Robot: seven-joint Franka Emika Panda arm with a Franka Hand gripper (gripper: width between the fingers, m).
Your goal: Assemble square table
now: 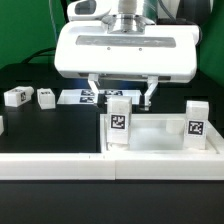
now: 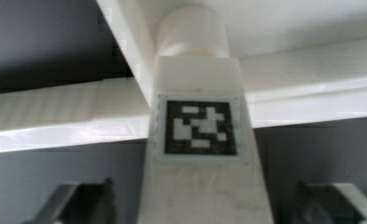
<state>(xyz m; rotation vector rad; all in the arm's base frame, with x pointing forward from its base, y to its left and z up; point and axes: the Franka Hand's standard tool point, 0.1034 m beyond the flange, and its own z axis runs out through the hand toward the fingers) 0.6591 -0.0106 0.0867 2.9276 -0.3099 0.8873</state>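
Nearest the exterior camera, in front of the tabletop (image 1: pixel 158 135), a long white rail (image 1: pixel 60 170) is laid across the black table (image 1: pixel 50 125). Just behind the rail, the white tray-like tabletop is seen lying flat with its raised rim upward.

At the tabletop's corner toward the exterior view's left, a first leg (image 1: pixel 118 122) is stood upright with its square tag turned to the camera. Whether it is seated in the tabletop or merely set against it cannot be told. At the tabletop's side toward the exterior view's right, a second leg (image 1: pixel 196 124) is likewise stood upright, tag forward.

Directly above the first leg the gripper (image 1: pixel 121 98) is held, its fingers (image 1: pixel 93 92) pointed down and spread wide to either side of the leg's top. In the wrist view the first leg (image 2: pixel 198 130) is seen centred between the two dark fingers (image 2: pixel 77 205), with a clear gap on each side. Nothing is gripped and no contact is shown. The tabletop's rim (image 2: pixel 55 115) is seen crossing behind the leg.

Beyond the tabletop, toward the exterior view's left, the marker board (image 1: pixel 82 97) is laid flat on the table, partly hidden by the fingers. Farther from the tabletop on that side, two loose legs (image 1: pixel 17 96) (image 1: pixel 45 97) are seen lying on the table, well apart from the gripper.
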